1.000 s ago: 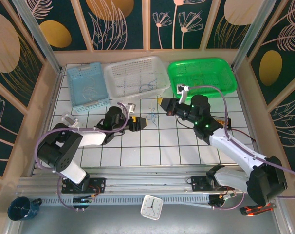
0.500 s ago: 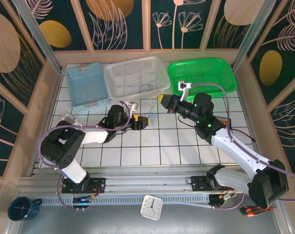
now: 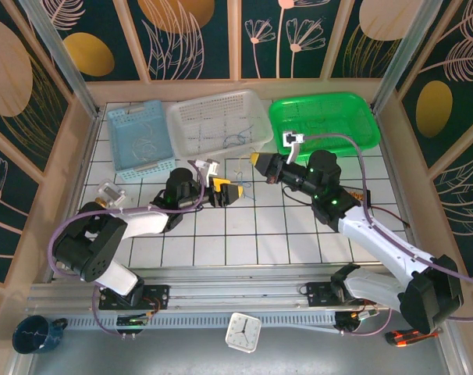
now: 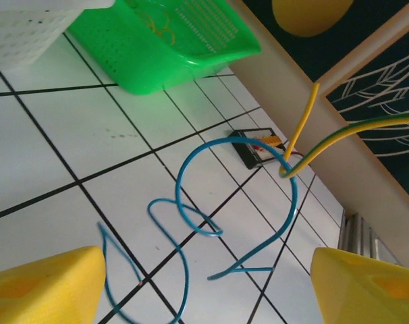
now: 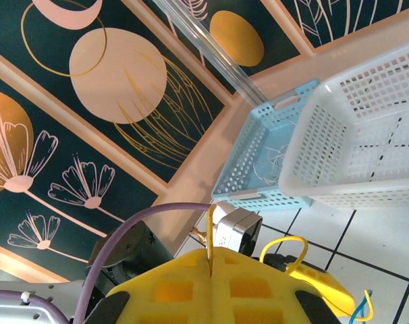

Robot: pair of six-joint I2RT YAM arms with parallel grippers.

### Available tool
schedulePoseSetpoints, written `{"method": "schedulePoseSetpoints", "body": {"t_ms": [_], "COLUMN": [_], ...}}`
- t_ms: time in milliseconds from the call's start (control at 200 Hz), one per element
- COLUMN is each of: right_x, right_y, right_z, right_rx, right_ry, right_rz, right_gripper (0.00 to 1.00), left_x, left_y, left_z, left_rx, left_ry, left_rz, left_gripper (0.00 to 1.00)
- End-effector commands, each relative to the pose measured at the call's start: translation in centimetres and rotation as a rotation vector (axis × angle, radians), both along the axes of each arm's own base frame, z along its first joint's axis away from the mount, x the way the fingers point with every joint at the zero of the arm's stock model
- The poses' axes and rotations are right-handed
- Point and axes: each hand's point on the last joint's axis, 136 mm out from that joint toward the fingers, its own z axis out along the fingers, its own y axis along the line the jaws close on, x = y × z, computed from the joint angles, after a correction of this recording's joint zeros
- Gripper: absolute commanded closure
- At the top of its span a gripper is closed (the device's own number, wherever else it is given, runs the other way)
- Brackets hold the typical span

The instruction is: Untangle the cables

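Change since a second ago: left gripper (image 3: 225, 190) brought nearer the cables (image 3: 238, 172), its fingers spread wider; right gripper (image 3: 257, 162) hardly displaced.
Top view, cables: a small clump partly raised off the tiles (image 3: 283, 226) between the two grippers, just in front of the white basket (image 3: 213, 117); the strands are too thin for their direction to be told.
Top view, arms: left arm (image 3: 143, 223) laid low, reaching rightward; right arm (image 3: 369, 230) stretched up and leftward.
Left wrist view, blue cable (image 4: 179, 182): curled, its big loop raised off the tiles, coils strung from lower left to right, ahead of the wide-open, empty left gripper.
Left wrist view, yellow cable (image 4: 302, 121): raised steeply, upper end cut off; a yellow-green cable (image 4: 366, 125) arcs beside it.
Right wrist view, right gripper (image 5: 210, 273): closed, the yellow cable pinched upright in its seam.
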Motion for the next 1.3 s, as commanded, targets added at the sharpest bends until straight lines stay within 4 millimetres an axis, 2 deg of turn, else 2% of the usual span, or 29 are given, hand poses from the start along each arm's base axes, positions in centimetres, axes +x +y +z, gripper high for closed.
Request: {"method": "schedulePoseSetpoints", "body": {"t_ms": [0, 185, 355, 470, 691, 901, 1066, 1111, 1131, 1136, 1176, 1296], "right_x": [0.0, -0.2, -0.7, -1.1, -1.7, -1.7, -1.6, -2.2, -1.6, -1.6, -1.5, -1.0], "right_y": [0.3, 0.6, 1.1, 1.4, 1.3, 0.0, -2.2, -2.4, -3.3, -3.5, -4.1, -5.5], "right_z": [1.5, 1.6, 2.3, 3.0, 4.8, 8.9, 12.8, 13.8, 14.2, 14.2, 14.8, 15.0], "right_rx": [0.033, 0.043, 0.070, 0.096, 0.132, 0.160, 0.220, 0.244, 0.252, 0.254, 0.268, 0.267], "right_ry": [-0.039, -0.038, -0.043, -0.048, -0.067, -0.147, -0.210, -0.219, -0.228, -0.230, -0.237, -0.242], "right_rz": [-0.002, 0.009, 0.029, 0.045, 0.059, 0.031, 0.004, 0.016, -0.010, -0.012, -0.024, -0.071], "right_gripper": [1.00, 1.00, 1.00, 1.00, 1.00, 1.00, 1.00, 1.00, 1.00, 1.00, 1.00, 1.00], "left_x": [-0.7, -0.7, -0.3, 0.4, 1.6, 1.2, 0.4, 0.2, 0.1, 0.1, -0.1, -0.5], "left_y": [-0.8, -1.4, -2.0, -2.4, -1.8, -1.2, -0.6, -0.5, -0.4, -0.4, -0.3, -0.1], "left_z": [2.4, 2.3, 1.4, 0.8, -0.6, -3.5, -5.4, -5.7, -5.8, -6.3, -7.1, -7.5], "left_rx": [-0.069, -0.072, -0.056, -0.042, -0.005, 0.043, 0.057, 0.059, 0.060, 0.068, 0.079, 0.081], "left_ry": [-0.049, -0.043, -0.031, -0.024, -0.009, 0.048, 0.088, 0.093, 0.095, 0.105, 0.122, 0.135], "left_rz": [-0.048, -0.062, -0.052, -0.032, 0.045, 0.060, 0.063, 0.064, 0.063, 0.064, 0.063, 0.061], "left_gripper": [0.23, 0.29, 0.39, 0.59, 1.00, 1.00, 1.00, 1.00, 1.00, 1.00, 1.00, 1.00]}}
